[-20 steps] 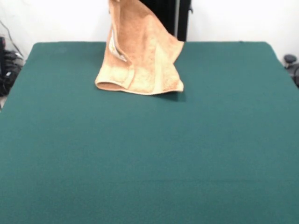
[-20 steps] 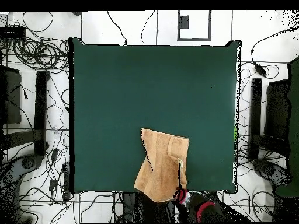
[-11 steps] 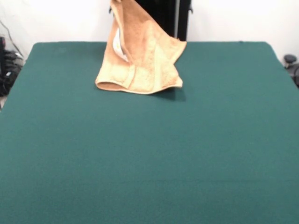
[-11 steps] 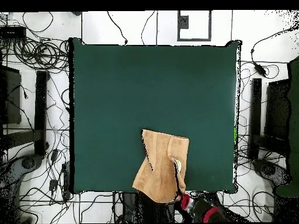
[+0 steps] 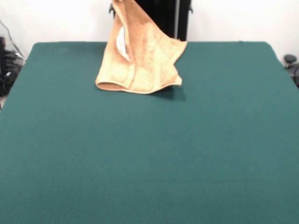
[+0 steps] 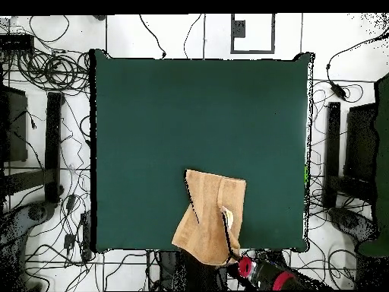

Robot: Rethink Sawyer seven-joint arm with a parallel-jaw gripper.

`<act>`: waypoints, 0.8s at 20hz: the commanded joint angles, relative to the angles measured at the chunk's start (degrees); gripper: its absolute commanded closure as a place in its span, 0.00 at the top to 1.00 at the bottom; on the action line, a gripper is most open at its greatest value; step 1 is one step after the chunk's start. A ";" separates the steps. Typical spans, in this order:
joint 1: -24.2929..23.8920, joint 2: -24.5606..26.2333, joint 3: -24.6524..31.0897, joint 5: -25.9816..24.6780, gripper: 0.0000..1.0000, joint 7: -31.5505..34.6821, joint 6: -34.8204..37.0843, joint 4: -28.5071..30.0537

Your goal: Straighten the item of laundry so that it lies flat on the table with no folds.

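The item of laundry (image 5: 140, 60), an orange-tan towel, is pulled up into a peak at the far side of the table (image 5: 149, 154). Its top runs out of the front view at the upper edge. Its lower part rests on the cloth, folded over itself, with a white label (image 5: 121, 44) showing on the raised flap. In the overhead view the towel (image 6: 209, 217) lies by the table's (image 6: 190, 122) bottom edge and overhangs it. My gripper (image 6: 239, 262), at the end of the red and black arm, holds the towel's lifted corner there. The front view does not show the gripper.
Cables, stands and dark boxes (image 6: 53, 144) crowd the floor on all sides of the table in the overhead view. A black post (image 5: 180, 18) stands behind the towel in the front view.
The arm's end has drawn back a little past the table edge, pulling the raised flap with it. The label shows more, and the towel's lower right corner has lifted slightly.
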 commanded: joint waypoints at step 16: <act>5.10 0.68 12.53 -12.34 0.00 -3.55 10.57 -12.07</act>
